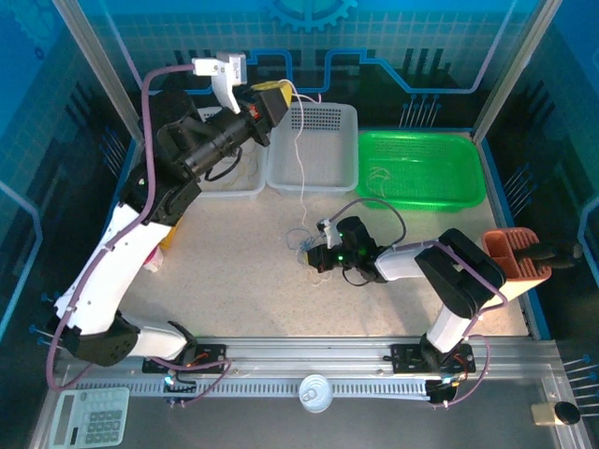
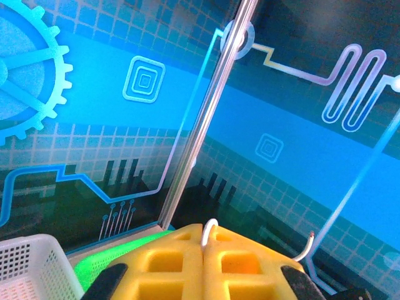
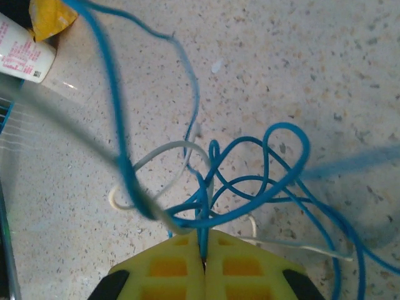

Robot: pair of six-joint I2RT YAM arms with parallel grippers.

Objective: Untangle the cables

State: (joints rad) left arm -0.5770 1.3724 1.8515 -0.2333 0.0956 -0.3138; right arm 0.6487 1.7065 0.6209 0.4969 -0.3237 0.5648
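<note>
Since each gripper has a strand pinched, I judge the step in hand is drawing the white cable [image 1: 301, 168] out of the tangle [image 1: 305, 241], and it wants doing slowly. I'd raise the left arm a little at a time and watch whether the white strand slides through the blue loops or drags the whole knot up. If the knot rises, I'd stop and move the right grip rather than pull harder. The right side should only anchor, holding the blue cable [image 3: 275, 187] down near the table [image 1: 234, 281] so the 2 cables part. Wire this thin can slip from a pinch or cinch tight, so steady tension beats a jerk.

My left gripper [image 1: 270, 101] is high over the white basket [image 1: 328, 140], forearm reaching up and back. Its yellow fingers [image 2: 169, 262] are pressed together on the white cable, which pokes out above them as a small loop with 1 bare end off to the side. From there the cable hangs down to the tangle, which lies on the table in front of the baskets.

My right gripper [image 1: 316, 254] sits low at the tangle, arm folded with the elbow out to the right and the wrist pointing left. Its jaws are pressed together on a blue strand, with blue loops and a pale strand crossing just ahead of the tips.
</note>
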